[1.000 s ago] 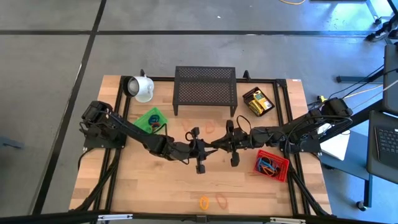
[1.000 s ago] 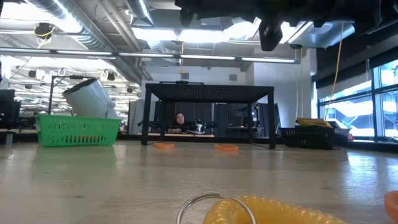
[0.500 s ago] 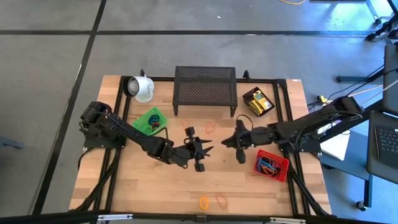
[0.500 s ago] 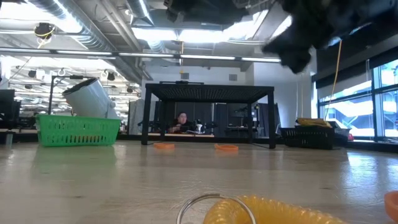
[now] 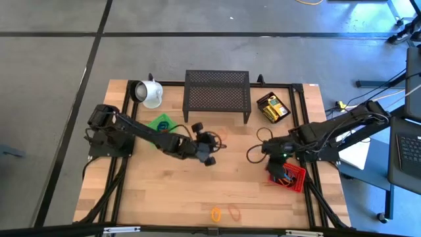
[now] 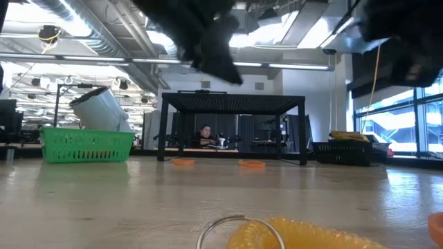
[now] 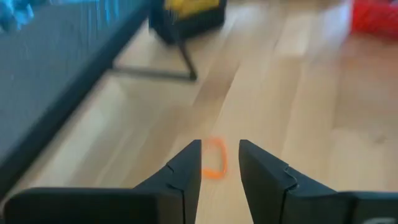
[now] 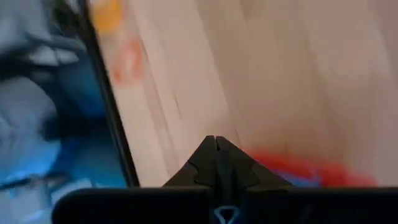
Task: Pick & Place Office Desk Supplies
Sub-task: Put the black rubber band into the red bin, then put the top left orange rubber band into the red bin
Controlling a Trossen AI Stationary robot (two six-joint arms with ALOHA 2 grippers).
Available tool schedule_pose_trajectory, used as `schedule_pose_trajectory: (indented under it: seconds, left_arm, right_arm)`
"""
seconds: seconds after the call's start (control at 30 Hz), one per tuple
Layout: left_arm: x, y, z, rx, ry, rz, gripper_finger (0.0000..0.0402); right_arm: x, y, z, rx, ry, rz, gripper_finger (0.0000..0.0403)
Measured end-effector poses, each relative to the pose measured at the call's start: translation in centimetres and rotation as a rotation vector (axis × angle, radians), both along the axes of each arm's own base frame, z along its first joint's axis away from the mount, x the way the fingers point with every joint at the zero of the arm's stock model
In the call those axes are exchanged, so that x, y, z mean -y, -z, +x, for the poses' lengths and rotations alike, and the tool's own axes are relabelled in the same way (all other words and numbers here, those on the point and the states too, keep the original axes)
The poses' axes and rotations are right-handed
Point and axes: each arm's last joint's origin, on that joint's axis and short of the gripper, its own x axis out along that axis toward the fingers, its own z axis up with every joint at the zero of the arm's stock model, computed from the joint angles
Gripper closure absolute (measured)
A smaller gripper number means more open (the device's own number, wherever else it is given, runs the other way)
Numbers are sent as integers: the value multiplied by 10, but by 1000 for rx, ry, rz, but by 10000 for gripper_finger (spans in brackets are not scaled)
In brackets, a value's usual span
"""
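Near the middle of the high view, the left gripper (image 5: 212, 139) hovers with its dark fingers (image 7: 186, 171) parted, empty, over a thin orange loop (image 7: 216, 160) on the wooden table (image 5: 164, 191). Centre-right, the right gripper (image 5: 266, 149) is closed on a thin blue loop, beside the red plastic basket (image 5: 297, 178) of coloured loops.

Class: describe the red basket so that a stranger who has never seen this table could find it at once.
Start at the black mesh shelf at the table's back edge, then go to the table's right side. Under the right gripper sits the red basket, holding thin loops; the other baskets are green and black.
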Motion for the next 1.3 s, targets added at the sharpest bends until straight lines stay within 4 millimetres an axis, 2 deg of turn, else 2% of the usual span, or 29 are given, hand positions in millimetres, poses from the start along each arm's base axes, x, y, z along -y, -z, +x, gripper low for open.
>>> schedule_pose_trajectory:
  seconds: [0.23, 0.4, 0.57, 0.73, 0.9, 1.3]
  left_arm:
    - [-36, 14, -7, -190, -17, -119, 309]
    - [-61, 24, -16, -363, 0, -217, 306]
    - [-82, 39, -24, -399, -52, -360, 296]
    - [-93, 56, -37, -407, -155, -433, 277]
    - [-93, 65, -40, -364, -193, -463, 261]
    - [-90, 67, -38, -336, -195, -430, 251]
  right_arm:
    - [-5, 18, -28, -445, 114, -77, 399]
    - [-10, 33, -35, -575, 154, -108, 398]
    - [-16, 39, -34, -602, 130, -137, 381]
    - [-18, 41, -34, -594, 120, -169, 349]
    - [-20, 41, -35, -590, 110, -170, 309]
    - [-21, 41, -33, -576, 112, -159, 201]
